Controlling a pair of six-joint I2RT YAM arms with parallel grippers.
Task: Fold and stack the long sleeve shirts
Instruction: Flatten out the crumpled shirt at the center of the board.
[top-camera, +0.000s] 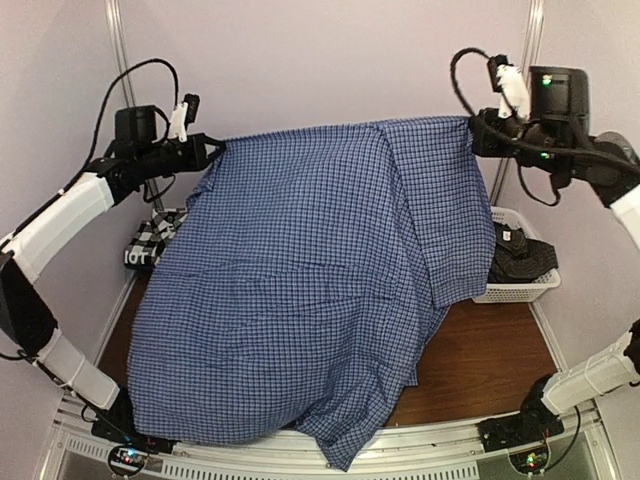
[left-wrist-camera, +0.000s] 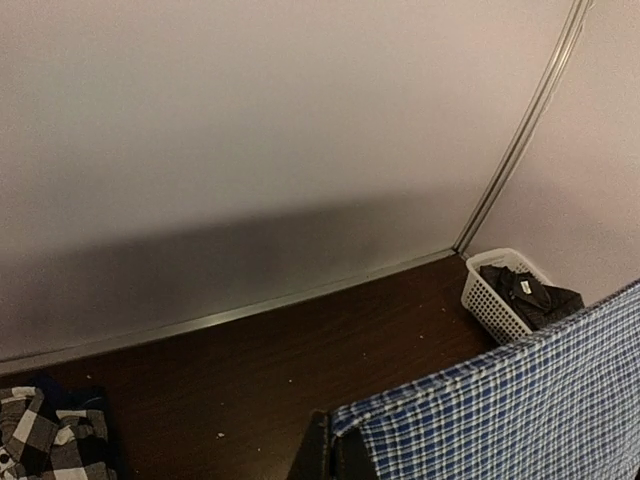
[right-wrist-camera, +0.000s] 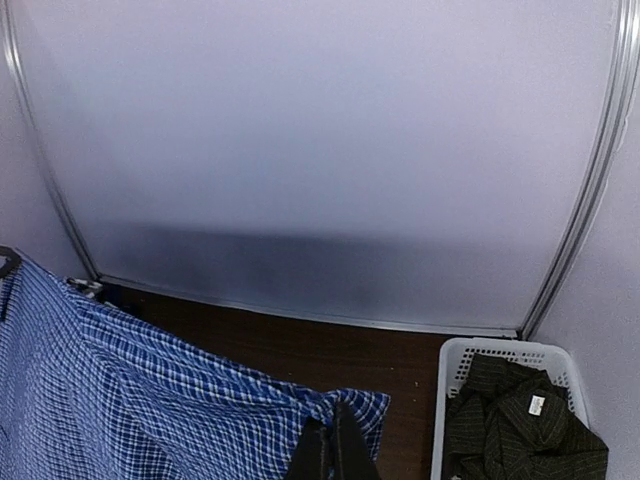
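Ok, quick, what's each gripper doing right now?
Left gripper: jaws shut on the blue shirt.
Right gripper: jaws shut on the blue shirt.

**Both up high, spread wide**

Reaching up and out with the left arm (top-camera: 60, 225), same deal with the right arm (top-camera: 598, 165) — wrists raised about level, well apart. Pinched shut with the left gripper (top-camera: 212, 150) on one top corner of the blue checked shirt (top-camera: 300, 300), clamped with the right gripper (top-camera: 472, 135) on the other. Pressed tight together in both wrist views too — dark fingers (left-wrist-camera: 316, 455) at the bottom edge.
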